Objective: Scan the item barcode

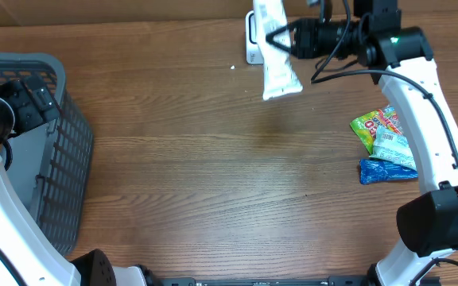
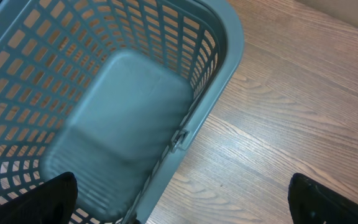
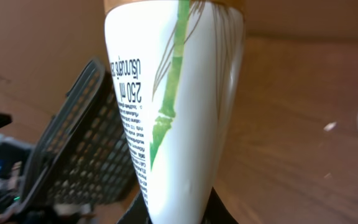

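Your right end effector grips the tube, jaws nearly closed; the tube's length runs across them, with the scanner just beside it on the left.

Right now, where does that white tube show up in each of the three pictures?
Overhead: white tube at top centre, clamped in the right gripper.
Left wrist: not in it.
Right wrist: fills the middle, bamboo print showing.
Shared landmark: the grey basket, far left overhead, left in both wrist views.
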Robot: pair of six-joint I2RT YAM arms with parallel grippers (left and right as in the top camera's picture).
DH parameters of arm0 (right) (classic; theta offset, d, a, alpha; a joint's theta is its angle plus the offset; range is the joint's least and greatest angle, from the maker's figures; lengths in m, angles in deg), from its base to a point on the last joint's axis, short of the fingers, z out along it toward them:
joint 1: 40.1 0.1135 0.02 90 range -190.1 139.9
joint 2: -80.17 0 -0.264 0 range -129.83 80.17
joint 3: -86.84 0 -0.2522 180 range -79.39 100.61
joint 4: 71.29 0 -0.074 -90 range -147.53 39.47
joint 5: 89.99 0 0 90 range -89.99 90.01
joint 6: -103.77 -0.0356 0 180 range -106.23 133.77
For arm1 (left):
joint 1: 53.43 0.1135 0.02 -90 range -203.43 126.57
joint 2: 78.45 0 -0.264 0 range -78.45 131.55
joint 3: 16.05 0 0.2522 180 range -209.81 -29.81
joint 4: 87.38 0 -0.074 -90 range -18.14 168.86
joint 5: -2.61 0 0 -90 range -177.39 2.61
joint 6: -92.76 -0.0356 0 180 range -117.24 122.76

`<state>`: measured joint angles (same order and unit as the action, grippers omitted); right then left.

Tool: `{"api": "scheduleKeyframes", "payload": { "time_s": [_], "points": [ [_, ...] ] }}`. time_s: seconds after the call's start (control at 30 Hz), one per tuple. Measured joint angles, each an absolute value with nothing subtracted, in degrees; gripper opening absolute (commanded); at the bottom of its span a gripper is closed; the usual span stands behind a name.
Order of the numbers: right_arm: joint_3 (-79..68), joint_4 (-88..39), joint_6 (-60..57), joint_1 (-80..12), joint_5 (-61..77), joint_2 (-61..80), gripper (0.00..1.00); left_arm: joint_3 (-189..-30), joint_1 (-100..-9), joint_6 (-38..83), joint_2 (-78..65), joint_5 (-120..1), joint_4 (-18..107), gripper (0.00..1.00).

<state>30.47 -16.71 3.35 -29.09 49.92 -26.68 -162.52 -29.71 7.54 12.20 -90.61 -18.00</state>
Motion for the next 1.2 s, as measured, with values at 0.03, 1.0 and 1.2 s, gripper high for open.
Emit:
{"api": "scheduleKeyframes", "payload": {
  "time_s": [0.03,1.0,1.2],
  "points": [
    [31.37,-16.67,3.55,-29.05,48.52,-26.68,0.04,-162.52,-29.71,7.56,12.2,-90.61,-18.0,1.0],
    [35.23,-43.01,52.73,-16.06,-24.11,-50.64,0.04,-162.52,-29.71,7.54,12.2,-90.61,-18.0,1.0],
    [35.23,-45.91,61.6,-16.06,-26.74,-54.22,0.04,-162.52,-29.71,7.54,12.2,-90.61,-18.02,1.0]
  ]
}}
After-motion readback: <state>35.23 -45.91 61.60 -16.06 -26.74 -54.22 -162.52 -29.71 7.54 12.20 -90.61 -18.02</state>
